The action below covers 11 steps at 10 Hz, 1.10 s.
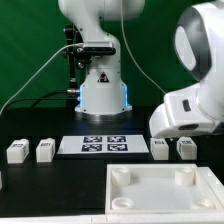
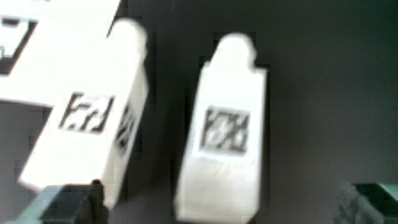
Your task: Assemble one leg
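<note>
Exterior view showed me the arm [image 1: 190, 95] filling the upper right of the frame, its white wrist hanging low over the black table [image 1: 40, 195]. The large white slab [image 1: 165, 190], corner sockets facing up, took the lower right. The marker board [image 1: 105, 145] lay mid-frame, in front of the robot base [image 1: 102, 90]. Four small white blocks lay in a row with it. The outer left block [image 1: 17, 152] and inner left block [image 1: 45, 150] were on the exterior view's left. The inner right block [image 1: 160, 148] and outer right block [image 1: 185, 147] sat directly under the wrist.

From the blurred wrist view, the leg [image 2: 228, 125] lay flat, marker face up, in the gap between the two dark fingertips [image 2: 68, 205]. The gripper [image 2: 222, 205] was spread wide and gripping nothing. A second leg [image 2: 89, 110] lay just beside the first, a dark strip of table between them. I could not tell which right-hand block was the leg.
</note>
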### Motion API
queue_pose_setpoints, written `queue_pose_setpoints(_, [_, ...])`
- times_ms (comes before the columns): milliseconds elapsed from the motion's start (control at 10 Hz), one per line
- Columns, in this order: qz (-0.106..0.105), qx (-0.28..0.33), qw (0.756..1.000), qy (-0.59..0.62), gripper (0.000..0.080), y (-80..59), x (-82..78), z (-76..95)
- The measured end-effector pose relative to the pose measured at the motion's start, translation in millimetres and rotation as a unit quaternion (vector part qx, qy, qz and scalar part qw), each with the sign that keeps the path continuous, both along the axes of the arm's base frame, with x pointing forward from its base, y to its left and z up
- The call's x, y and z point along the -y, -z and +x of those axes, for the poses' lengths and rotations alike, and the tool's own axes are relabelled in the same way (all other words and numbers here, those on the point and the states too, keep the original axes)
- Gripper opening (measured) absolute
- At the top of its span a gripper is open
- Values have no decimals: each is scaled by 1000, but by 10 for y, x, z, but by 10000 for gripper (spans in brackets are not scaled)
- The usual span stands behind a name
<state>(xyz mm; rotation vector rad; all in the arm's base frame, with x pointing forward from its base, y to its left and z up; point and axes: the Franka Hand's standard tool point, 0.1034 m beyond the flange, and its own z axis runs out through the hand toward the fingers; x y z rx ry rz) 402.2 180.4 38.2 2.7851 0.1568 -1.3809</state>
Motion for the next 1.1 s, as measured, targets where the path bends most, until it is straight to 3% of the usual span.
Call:
queue_pose_setpoints(300, [-4, -11, 1000, -12, 649, 57, -85, -127])
queue_pose_setpoints(600, [-3, -12, 1000, -14, 649, 158, -57, -250])
queue_pose_setpoints(1100, [-4, -16, 1000, -9, 649, 231, -10, -274])
